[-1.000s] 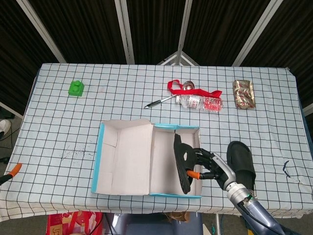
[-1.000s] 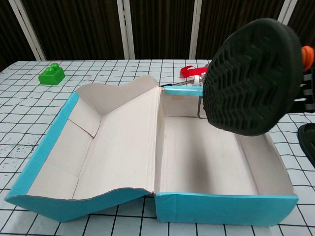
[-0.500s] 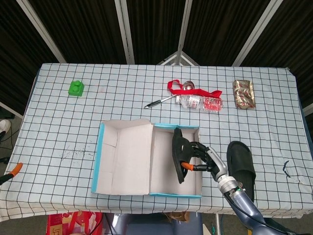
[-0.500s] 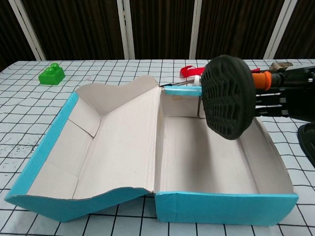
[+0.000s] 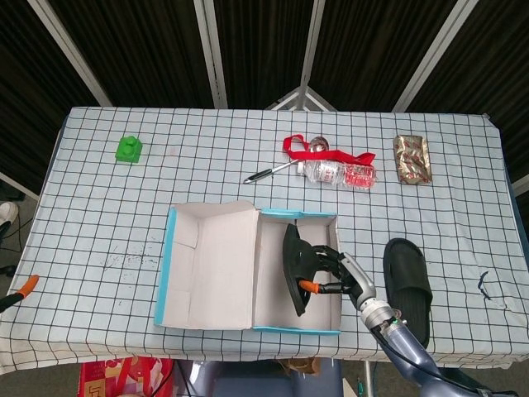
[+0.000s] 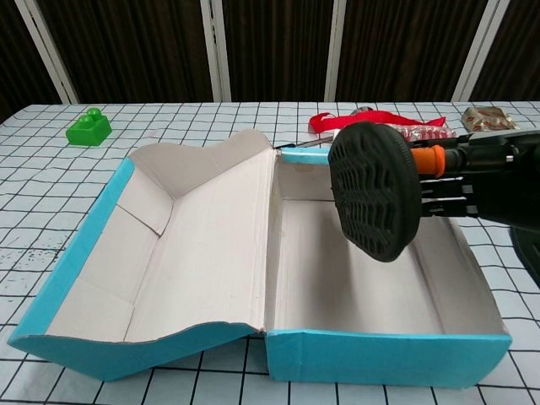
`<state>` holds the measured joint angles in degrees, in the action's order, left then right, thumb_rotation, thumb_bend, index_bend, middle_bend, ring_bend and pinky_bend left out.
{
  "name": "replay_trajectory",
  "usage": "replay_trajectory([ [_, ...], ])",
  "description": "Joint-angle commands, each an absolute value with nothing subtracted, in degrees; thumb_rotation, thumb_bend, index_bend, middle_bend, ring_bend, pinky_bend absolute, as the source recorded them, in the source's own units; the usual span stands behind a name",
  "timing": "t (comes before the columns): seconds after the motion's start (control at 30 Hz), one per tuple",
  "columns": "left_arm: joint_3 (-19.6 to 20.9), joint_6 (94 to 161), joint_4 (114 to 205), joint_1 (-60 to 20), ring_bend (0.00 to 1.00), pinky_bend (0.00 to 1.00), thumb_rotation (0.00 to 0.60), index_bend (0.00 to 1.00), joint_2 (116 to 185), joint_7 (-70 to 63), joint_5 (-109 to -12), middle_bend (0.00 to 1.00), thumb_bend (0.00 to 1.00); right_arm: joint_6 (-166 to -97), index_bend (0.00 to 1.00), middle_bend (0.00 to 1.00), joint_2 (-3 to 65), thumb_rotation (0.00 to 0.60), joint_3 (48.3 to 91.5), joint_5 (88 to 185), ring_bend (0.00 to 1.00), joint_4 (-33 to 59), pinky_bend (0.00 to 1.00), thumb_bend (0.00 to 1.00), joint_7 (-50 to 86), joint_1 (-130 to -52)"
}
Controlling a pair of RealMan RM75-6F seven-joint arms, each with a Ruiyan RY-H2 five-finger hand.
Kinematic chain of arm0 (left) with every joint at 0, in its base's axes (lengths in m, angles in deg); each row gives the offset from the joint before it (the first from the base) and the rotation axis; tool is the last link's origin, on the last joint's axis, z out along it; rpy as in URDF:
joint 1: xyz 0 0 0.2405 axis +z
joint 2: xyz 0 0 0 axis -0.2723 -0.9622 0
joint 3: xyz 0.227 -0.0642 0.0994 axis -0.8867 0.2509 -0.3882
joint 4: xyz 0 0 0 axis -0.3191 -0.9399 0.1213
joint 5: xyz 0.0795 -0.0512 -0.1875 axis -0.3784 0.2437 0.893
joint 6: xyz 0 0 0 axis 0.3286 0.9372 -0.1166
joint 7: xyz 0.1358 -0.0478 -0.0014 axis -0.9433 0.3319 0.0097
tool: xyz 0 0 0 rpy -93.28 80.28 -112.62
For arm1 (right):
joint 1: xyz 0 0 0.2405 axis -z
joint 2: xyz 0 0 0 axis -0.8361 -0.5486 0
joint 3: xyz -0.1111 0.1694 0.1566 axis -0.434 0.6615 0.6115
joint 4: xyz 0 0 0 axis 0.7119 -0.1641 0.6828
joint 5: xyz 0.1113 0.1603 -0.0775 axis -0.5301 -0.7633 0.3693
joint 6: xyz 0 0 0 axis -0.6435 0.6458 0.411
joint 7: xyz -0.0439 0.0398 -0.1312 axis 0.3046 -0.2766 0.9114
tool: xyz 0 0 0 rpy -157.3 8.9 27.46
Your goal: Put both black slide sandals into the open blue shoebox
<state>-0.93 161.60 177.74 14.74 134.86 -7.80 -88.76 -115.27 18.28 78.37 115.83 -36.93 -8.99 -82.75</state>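
Black treaded sandal (image 6: 375,193) stands on edge above shoebox (image 6: 388,358).

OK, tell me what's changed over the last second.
The right robot hand, still gripping one black sandal on edge, has carried it slightly leftward, still over the blue shoebox's compartment; the sole now faces the chest camera lower down. The other sandal stays on the table right of the box, which hasn't moved.
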Motion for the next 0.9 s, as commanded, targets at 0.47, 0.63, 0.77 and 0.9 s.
replay_trajectory([
  [0.47, -1.0, 161.2, 178.0, 14.6, 0.00, 0.10, 0.600, 0.10, 134.7, -8.1, -88.4, 0.00, 0.08, -116.3, 0.55, 0.46, 22.2, 0.600, 78.5, 113.4, 0.35, -34.5, 0.25, 0.44, -7.3, -85.8],
  [0.63, -1.0, 161.1, 178.1, 14.7, 0.00, 0.10, 0.600, 0.10, 134.5, -8.1, -88.3, 0.00, 0.08, -116.7, 0.55, 0.46, 23.4, 0.600, 78.2, 112.4, 0.35, -33.6, 0.25, 0.44, -6.7, -86.5],
  [0.77, -1.1, 161.2, 178.3, 14.8, 0.00, 0.10, 0.600, 0.10, 134.4, -8.1, -88.4, 0.00, 0.08, -117.0, 0.55, 0.46, 24.3, 0.600, 77.7, 112.1, 0.35, -32.9, 0.25, 0.44, -6.0, -86.8],
  [0.9, -1.1, 161.3, 178.5, 14.9, 0.00, 0.10, 0.600, 0.10, 134.2, -8.0, -88.4, 0.00, 0.08, -117.8, 0.55, 0.46, 25.4, 0.600, 76.9, 112.6, 0.35, -32.0, 0.25, 0.45, -4.9, -86.9],
])
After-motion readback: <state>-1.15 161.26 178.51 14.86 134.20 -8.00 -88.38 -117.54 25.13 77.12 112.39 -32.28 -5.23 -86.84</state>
